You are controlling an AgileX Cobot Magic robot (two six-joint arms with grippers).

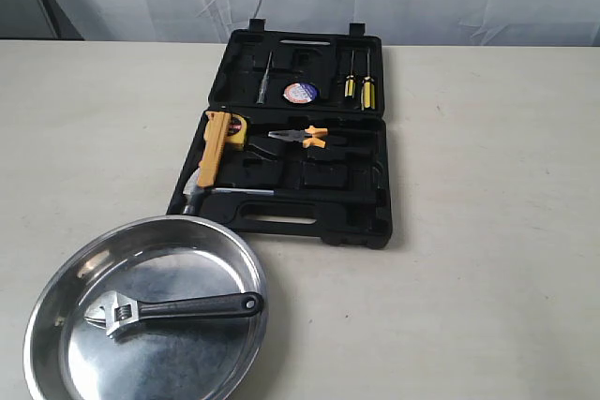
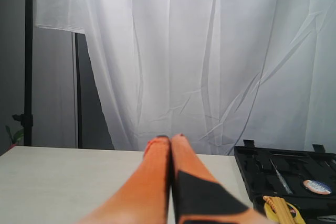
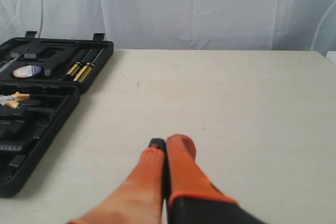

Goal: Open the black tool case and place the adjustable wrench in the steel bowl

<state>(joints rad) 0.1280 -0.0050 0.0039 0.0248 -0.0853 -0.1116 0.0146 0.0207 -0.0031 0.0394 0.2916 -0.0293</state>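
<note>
My left gripper (image 2: 169,143) was pinched shut with its two orange fingers (image 2: 155,157) pressed together and nothing between them, raised over the pale table (image 1: 487,231) and pointing toward the white curtain (image 2: 210,51). My right gripper (image 3: 167,148) was likewise closed tight on nothing, held above a bare stretch of table to the side of the black tool case (image 1: 370,217). The case lay open and flat, its lid folded back toward the curtain. A black-handled hammer (image 1: 214,149) and orange-handled pliers (image 1: 302,137) sat in the near half, and two screwdrivers (image 1: 358,86) and a roll of tape (image 1: 301,93) in the lid. The adjustable wrench (image 1: 173,309) lay inside the steel bowl (image 1: 187,362), its jaw end toward the middle and its black handle reaching the rim. The bowl stood just in front of the case's left corner.
</note>
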